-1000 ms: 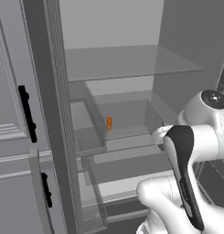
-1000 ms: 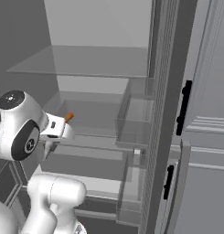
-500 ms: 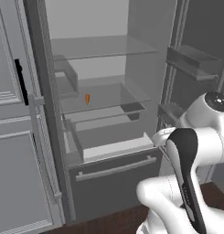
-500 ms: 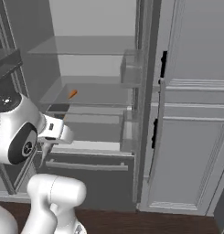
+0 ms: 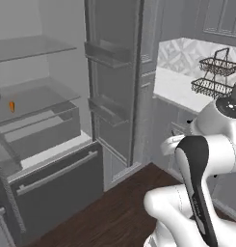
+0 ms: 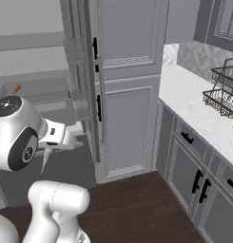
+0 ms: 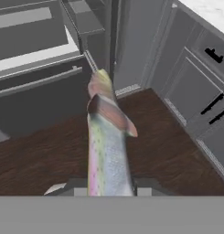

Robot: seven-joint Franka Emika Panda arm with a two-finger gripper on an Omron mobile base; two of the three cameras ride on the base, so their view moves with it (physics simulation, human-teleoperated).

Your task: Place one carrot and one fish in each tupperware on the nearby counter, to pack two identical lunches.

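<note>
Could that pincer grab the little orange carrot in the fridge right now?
Probably not. The pincer is shut on a silvery fish, so it has no free grip, and the small orange carrot sits apart on a fridge shelf.

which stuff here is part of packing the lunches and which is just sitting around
Part of the job:
- slim silvery-grey fish clamped in the gripper
- small orange carrot on the fridge's glass shelf
- white marble counter

Just lying about:
- two-tier black wire basket rack
- grey cabinet doors with black handles

Orange carrot (image 5: pixel 12 106) on fridge shelf, silvery fish (image 7: pixel 107 151) in end effector (image 7: pixel 107 191)
</note>
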